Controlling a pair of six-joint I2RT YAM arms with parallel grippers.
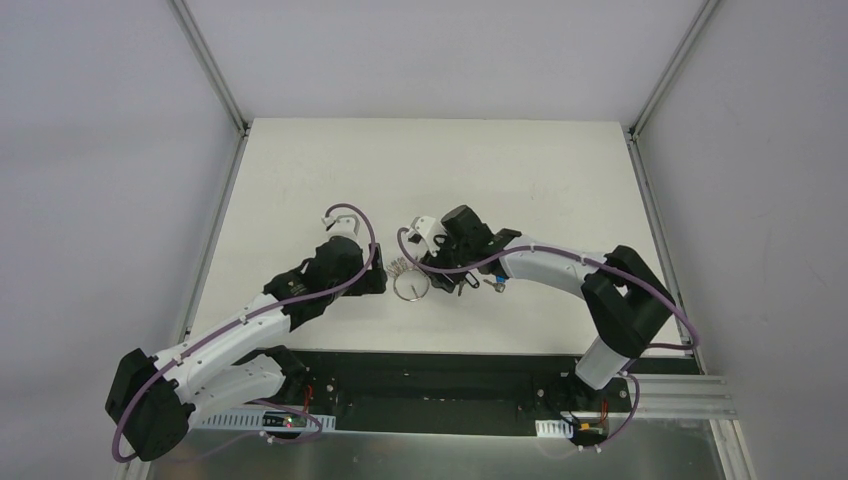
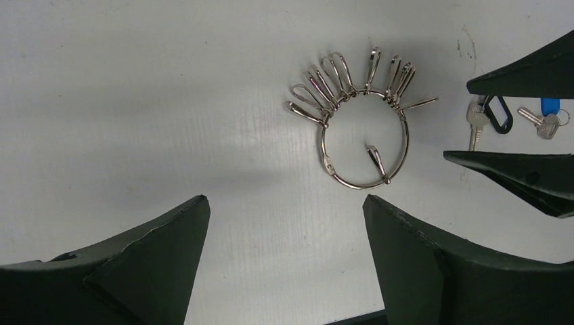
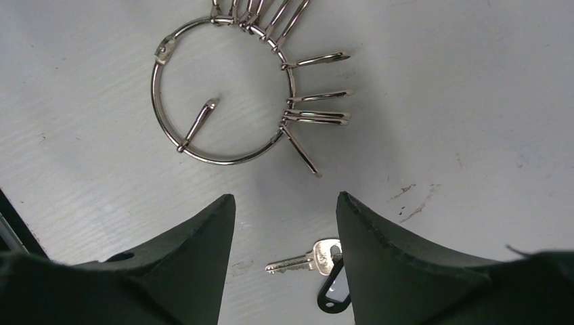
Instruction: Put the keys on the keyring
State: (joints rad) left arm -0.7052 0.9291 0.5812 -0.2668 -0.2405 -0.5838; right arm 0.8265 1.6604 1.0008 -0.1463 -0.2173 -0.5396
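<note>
**Clerk:** Silver wire, item one: keyring (image 3: 154,88). It lies flat on the white desk (image 1: 520,170) between the two arms. Small snap clips (image 3: 315,115) fan off one stretch of its rim, and one clip (image 3: 200,122) is turned inward. Nothing holds it.

**Checker:** Items two and three?

**Clerk:** Black-tagged key (image 3: 308,259) and blue-tagged key (image 2: 535,123). Both lie loose on the desk, just beside the ring on the right arm's side and close to each other. Neither is on the ring.

**Checker:** Fingers?

**Clerk:** Left fingers (image 2: 186,223) are spread wide and empty, poised near the ring. Right fingers (image 3: 206,230) are parted and grip nothing. They straddle the black-tagged key, whose head is partly hidden behind one of them.

**Checker:** Hazards, in order.

**Clerk:** One: the key is thin and lies flat. A closing pinch may ride over it or skate it across the desk, likely into the blue-tagged key next to it.
Two: a grip on the metal head could cover the hole, leaving nothing to thread.
Three: the ring is unrestrained. If the left fingers do not pin it first, any push from the key would probably slide or spin it.
Four: the clips are crowded along the rim. A key aimed at one could snag its neighbour or drag the whole fan round.
Five: both arms work close together, so the fingers risk knocking each other over the ring.

**Checker:** Worst of these?

**Clerk:** Judged the first. A fumbled pickup would scatter both keys.
</note>
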